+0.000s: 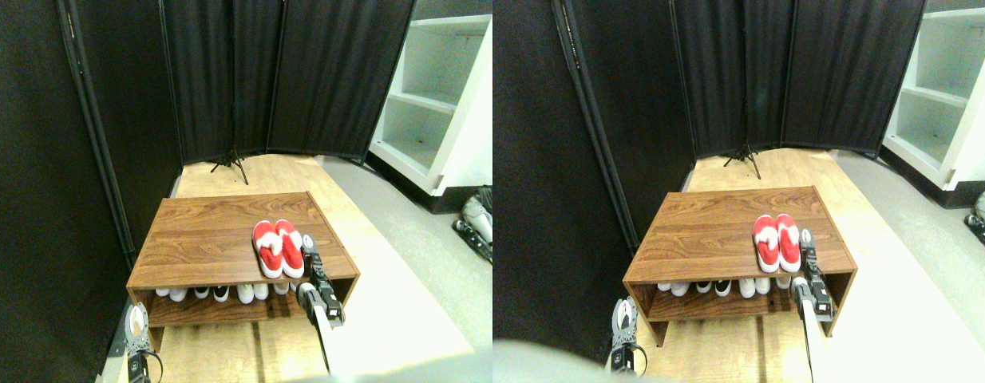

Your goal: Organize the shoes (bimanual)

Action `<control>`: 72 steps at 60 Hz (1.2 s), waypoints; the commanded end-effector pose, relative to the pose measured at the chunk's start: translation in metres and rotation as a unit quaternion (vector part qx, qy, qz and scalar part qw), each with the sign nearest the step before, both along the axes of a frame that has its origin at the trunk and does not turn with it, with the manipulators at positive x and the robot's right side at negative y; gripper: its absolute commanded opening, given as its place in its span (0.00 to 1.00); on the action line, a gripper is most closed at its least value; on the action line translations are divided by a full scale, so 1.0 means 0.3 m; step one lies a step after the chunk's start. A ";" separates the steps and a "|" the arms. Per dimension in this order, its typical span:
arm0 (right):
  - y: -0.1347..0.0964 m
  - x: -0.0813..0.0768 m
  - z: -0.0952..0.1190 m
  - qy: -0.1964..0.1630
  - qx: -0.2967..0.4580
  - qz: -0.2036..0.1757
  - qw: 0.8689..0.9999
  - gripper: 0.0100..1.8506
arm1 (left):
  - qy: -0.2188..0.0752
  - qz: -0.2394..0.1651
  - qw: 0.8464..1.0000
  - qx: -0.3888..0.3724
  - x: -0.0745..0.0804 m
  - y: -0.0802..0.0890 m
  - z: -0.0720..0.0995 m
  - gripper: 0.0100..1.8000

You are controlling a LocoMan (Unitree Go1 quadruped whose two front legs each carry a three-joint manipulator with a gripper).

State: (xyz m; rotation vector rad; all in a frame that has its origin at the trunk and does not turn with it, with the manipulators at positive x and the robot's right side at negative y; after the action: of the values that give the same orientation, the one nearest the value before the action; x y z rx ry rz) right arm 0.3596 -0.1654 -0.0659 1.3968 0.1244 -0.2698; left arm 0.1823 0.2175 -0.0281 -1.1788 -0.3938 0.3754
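Left gripper low — red shoes paired atop the rack.

Wood-grain rack — smooth, slightly glossy; black cloth screens — matt, pleated.

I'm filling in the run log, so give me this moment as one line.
shoes: paired side by side on rack top | right gripper: beside right shoe | left gripper: low, left of rack, away from shoes
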 end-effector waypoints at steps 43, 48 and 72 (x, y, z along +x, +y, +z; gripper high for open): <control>-0.075 -0.224 0.201 -0.135 -0.070 0.037 0.988 0.00 | -0.023 -0.013 0.999 -0.019 0.020 -0.015 0.025 0.00; -0.066 -0.310 0.225 -0.152 -0.068 0.057 0.984 0.00 | -0.021 -0.013 0.999 -0.020 0.018 -0.016 0.026 0.00; 0.019 -0.540 0.160 -0.126 0.006 0.087 0.988 0.00 | -0.018 -0.016 0.999 -0.021 0.006 -0.011 0.025 0.00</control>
State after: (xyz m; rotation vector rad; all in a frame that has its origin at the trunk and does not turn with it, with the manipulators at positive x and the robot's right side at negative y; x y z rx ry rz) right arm 0.1979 -0.1617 -0.0206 1.4010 0.0679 0.0361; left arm 0.1831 0.2160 -0.0291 -1.2198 -0.3749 0.3722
